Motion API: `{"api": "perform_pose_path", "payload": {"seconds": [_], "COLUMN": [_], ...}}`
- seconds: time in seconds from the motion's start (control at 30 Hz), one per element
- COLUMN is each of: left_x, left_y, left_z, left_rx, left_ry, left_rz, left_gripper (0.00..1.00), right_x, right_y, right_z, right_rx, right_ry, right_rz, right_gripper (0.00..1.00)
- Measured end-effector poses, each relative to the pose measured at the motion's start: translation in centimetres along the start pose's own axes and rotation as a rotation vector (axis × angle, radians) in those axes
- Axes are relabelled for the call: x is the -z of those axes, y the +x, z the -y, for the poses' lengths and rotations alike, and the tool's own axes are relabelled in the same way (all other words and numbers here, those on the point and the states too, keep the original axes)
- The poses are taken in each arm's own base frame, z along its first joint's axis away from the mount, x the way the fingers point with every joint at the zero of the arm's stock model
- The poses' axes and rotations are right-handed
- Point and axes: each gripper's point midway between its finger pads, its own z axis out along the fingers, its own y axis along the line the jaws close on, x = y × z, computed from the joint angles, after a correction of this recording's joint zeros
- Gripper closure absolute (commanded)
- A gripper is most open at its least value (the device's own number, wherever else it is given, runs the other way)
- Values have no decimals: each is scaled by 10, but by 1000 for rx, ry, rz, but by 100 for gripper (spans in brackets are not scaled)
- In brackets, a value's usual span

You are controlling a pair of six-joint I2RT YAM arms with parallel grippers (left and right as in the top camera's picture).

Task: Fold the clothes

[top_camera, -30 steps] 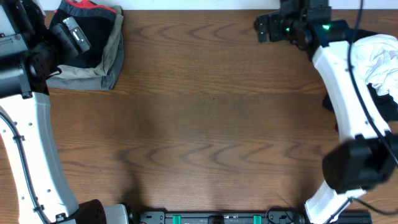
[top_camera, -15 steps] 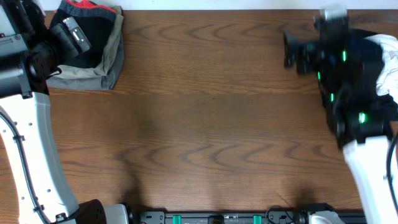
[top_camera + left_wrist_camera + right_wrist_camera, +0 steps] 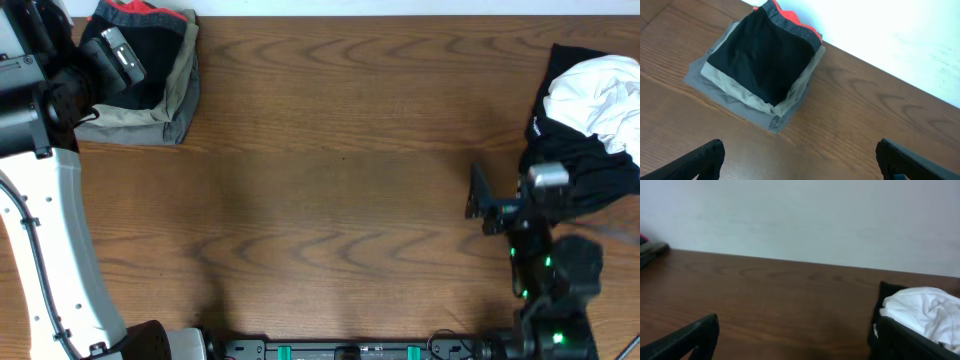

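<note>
A folded stack of clothes (image 3: 165,85) lies at the far left corner, with a black piece with a red waistband (image 3: 762,55) on top of olive and grey pieces. My left gripper (image 3: 118,55) hovers over the stack, open and empty; its fingers sit wide apart in the left wrist view (image 3: 800,162). An unfolded pile lies at the right edge: a white garment (image 3: 598,92) on a black garment (image 3: 580,175). It also shows in the right wrist view (image 3: 922,312). My right gripper (image 3: 482,203) is open and empty, well above the table partway along the right side, just left of the pile (image 3: 800,340).
The brown wooden table (image 3: 340,180) spans the view, with a white wall behind its far edge (image 3: 805,215). My right arm's base (image 3: 550,300) stands at the front right; my left arm (image 3: 50,230) runs along the left edge.
My right arm has swung back from the far right of the table toward the front right edge, uncovering the unfolded pile. My left arm and the folded stack have not moved.
</note>
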Motion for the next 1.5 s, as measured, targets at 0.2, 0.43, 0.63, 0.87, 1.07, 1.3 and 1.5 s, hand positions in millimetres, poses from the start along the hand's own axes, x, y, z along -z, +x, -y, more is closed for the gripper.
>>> {"api": "perform_pose_path", "payload": {"seconds": [0.2, 0.43, 0.63, 0.87, 1.07, 1.3, 1.5], "left_x": [0, 0, 0, 0, 0, 0, 0], "left_y": [0, 0, 0, 0, 0, 0, 0], "left_z": [0, 0, 0, 0, 0, 0, 0], "left_rx": [0, 0, 0, 0, 0, 0, 0], "left_ry": [0, 0, 0, 0, 0, 0, 0], "left_rz": [0, 0, 0, 0, 0, 0, 0], "left_gripper": [2, 2, 2, 2, 2, 2, 2], "right_x": [10, 12, 16, 16, 16, 16, 16], "right_y": [37, 68, 72, 86, 86, 86, 86], "right_z": [4, 4, 4, 6, 7, 7, 7], "right_rx": [0, 1, 1, -3, -3, -3, -3], "right_ry": [21, 22, 22, 35, 40, 40, 40], "right_rz": [69, 107, 99, 42, 42, 42, 42], "right_gripper": [1, 1, 1, 1, 1, 1, 1]}}
